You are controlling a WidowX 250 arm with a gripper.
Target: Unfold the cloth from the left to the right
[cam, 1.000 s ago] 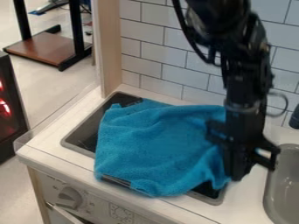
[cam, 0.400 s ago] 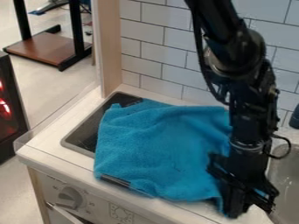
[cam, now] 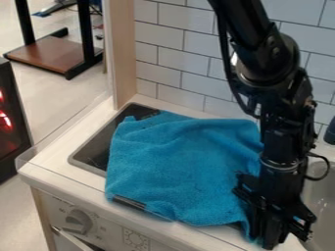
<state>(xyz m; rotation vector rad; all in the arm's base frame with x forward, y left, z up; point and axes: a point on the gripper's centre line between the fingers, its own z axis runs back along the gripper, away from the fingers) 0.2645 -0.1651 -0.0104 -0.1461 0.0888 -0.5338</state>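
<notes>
The black gripper (cam: 267, 239) is low at the front right, over the counter between the stove and the sink. It is shut on the right front corner of the blue cloth (cam: 180, 169). From that corner the cloth stretches left across the stove (cam: 91, 154), covering most of its dark top. Its left part lies fairly flat, with soft wrinkles, and the front edge hangs near the counter's front. The gripper hides part of the cloth's right edge.
A grey sink (cam: 322, 196) is right of the gripper. White tiles (cam: 177, 59) and a wooden post (cam: 120, 54) stand behind the counter. A knob (cam: 78, 221) is on the front panel.
The gripper has moved toward the front and slightly right, drawing the cloth's right front corner along. The cloth's right side has spread out, while its left side has stayed put.
</notes>
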